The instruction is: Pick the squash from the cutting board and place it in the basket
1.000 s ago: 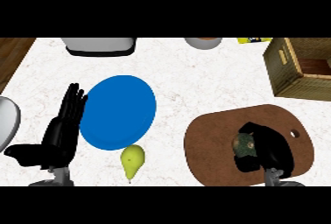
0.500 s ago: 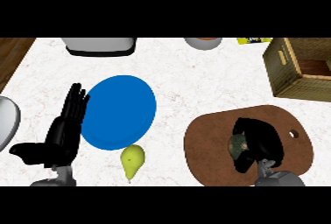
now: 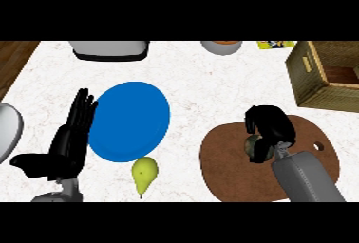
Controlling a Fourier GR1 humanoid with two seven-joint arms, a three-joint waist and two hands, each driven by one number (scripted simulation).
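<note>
Brown cutting board (image 3: 231, 171) at lower right, wicker basket (image 3: 316, 90) close behind it at upper right. Our right hand (image 3: 270, 128) is curled round the dark green squash (image 3: 251, 146), which sits at or just above the board; we can't tell whether it's lifted. We judge the grasp done; the carry to the basket and the release are left. Left hand (image 3: 70, 137) rests open, fingers up, beside the blue plate (image 3: 129, 121). Yellow pear (image 3: 144, 173) lies just below that plate.

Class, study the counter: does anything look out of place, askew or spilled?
Nothing is spilled or damaged. The one stray item is a pear lying on the bare counter just below the blue plate, neither on the plate nor the cutting board.
</note>
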